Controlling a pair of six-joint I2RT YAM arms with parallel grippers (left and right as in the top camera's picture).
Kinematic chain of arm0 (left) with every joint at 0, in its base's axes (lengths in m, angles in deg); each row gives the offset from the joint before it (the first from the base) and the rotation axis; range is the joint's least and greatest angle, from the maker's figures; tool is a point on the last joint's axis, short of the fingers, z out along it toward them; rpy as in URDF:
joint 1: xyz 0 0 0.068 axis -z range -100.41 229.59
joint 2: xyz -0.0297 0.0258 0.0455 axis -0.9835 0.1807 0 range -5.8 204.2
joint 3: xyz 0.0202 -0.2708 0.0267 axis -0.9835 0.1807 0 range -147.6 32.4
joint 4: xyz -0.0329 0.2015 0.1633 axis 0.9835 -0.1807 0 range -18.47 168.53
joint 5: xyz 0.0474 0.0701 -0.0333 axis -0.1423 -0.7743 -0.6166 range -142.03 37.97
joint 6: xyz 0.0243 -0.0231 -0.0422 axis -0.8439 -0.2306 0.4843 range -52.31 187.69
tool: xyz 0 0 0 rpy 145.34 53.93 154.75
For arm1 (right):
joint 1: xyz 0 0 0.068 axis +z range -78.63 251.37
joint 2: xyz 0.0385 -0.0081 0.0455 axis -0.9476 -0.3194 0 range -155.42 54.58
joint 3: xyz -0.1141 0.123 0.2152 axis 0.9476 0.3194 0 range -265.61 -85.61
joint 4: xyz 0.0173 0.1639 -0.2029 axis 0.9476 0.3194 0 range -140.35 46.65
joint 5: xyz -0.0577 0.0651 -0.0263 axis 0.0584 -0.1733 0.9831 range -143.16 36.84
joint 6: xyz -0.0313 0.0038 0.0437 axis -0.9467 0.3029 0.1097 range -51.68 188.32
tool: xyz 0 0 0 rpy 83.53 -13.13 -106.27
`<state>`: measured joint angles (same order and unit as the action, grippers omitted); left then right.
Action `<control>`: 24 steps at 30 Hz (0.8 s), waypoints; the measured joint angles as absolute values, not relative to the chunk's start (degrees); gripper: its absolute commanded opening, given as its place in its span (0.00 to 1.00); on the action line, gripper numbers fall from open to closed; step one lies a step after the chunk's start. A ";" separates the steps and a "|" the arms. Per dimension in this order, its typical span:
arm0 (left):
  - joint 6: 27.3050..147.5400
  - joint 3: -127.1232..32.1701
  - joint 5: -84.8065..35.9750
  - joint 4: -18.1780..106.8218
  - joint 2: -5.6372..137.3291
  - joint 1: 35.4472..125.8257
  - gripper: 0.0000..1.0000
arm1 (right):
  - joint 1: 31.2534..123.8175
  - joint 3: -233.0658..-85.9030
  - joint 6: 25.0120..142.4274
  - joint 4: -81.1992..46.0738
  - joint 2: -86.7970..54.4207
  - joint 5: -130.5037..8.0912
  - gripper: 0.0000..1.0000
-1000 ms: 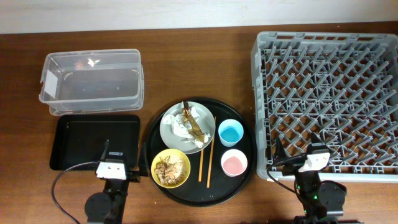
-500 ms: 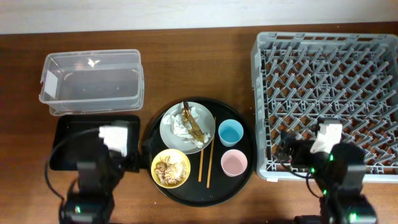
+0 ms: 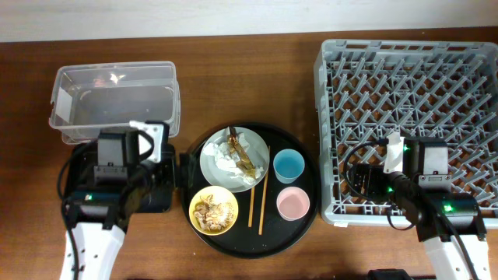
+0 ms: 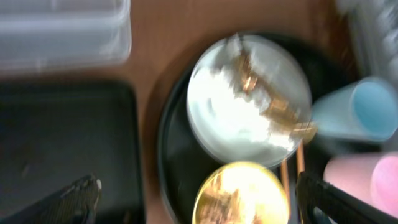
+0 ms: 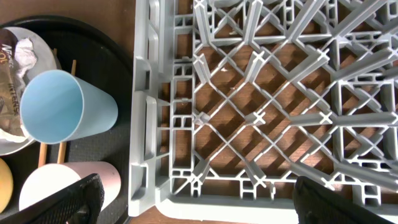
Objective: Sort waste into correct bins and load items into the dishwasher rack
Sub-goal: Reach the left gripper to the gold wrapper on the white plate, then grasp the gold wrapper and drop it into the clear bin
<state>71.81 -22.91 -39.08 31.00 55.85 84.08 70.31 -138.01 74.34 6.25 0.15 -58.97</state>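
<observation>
- Left jaws: spread wide and holding nothing. In the blurred left wrist view they frame the yellow bowl (image 4: pixel 242 193), which lies just below and between them.
- Beyond the bowl sits the pale plate (image 4: pixel 249 99) with the white tissue (image 3: pixel 227 158) and a brown scrap on it. The blue cup (image 4: pixel 367 112) and pink cup (image 4: pixel 376 180) are off towards the right finger.
- The left arm (image 3: pixel 117 183) hangs over the black rectangular tray (image 4: pixel 62 143). The clear tub (image 3: pixel 117 101) stands just behind that tray on the bench (image 3: pixel 249 78).
- Right jaws: also released and empty, over the front left corner of the grey rack (image 5: pixel 261 93). Both cups stand beside the left finger, beyond the rack wall.
- The chopsticks (image 3: pixel 261 194) lie between plate and cups on the round black tray (image 3: pixel 233 241). Food bits (image 3: pixel 212 208) sit in the bowl.
- Against half a second ago, the left arm reaches farther over the bench, nearer the tub, and the right jaws keep their place over the rack. The dishes lie unmoved.
</observation>
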 measured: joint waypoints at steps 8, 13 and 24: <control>80.31 -23.35 -37.40 47.63 75.12 97.43 0.89 | 70.31 -138.01 74.34 6.25 0.08 -58.99 0.98; 91.00 -23.35 -37.22 52.07 86.71 102.46 0.69 | 70.31 -138.03 74.30 6.23 0.08 -58.97 0.98; 93.90 -23.43 -37.25 57.93 91.28 105.72 0.51 | 70.31 -138.12 74.32 6.23 0.08 -58.97 0.98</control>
